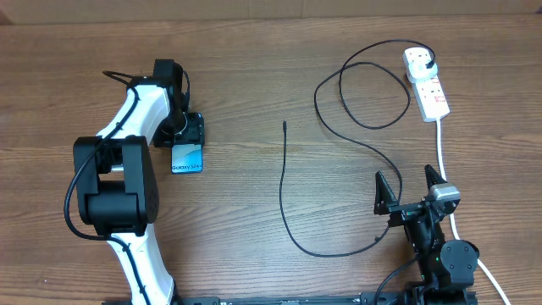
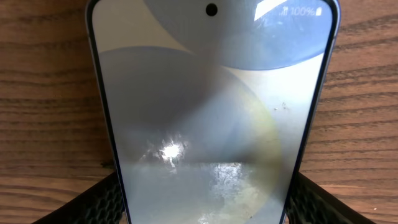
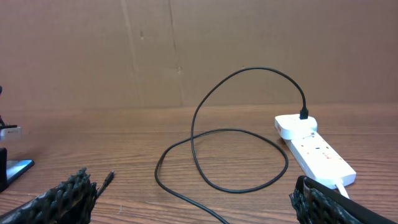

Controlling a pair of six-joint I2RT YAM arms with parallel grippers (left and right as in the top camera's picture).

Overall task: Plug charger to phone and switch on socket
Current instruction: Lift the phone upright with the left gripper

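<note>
The left gripper [image 1: 188,129] is hanging right over the phone [image 1: 187,159]. Its two black fingers [image 2: 102,202] are sitting one on each side of the phone, right at its edges. I cannot tell if they are squeezing the phone or only sitting beside it. The phone is lying flat on the wooden table [image 1: 254,68] with its screen facing up and glowing light blue.

The right gripper [image 1: 409,180] is staying well apart from the phone, over on the right side of the table. Its jaws are standing wide open, with nothing between them.

The charger [image 1: 283,178] is lying on the table to the right of the phone and is not touching it. Its small tip [image 1: 284,124] is the end nearest the phone. The thin black cable is going away from the phone in big loops to the white plug head [image 1: 417,59], which is sitting on the end of the socket [image 1: 433,95]. The socket is lying far from the phone, near the table's back right corner. Its thick white cord [image 1: 445,157] is running down past the right gripper.
</note>
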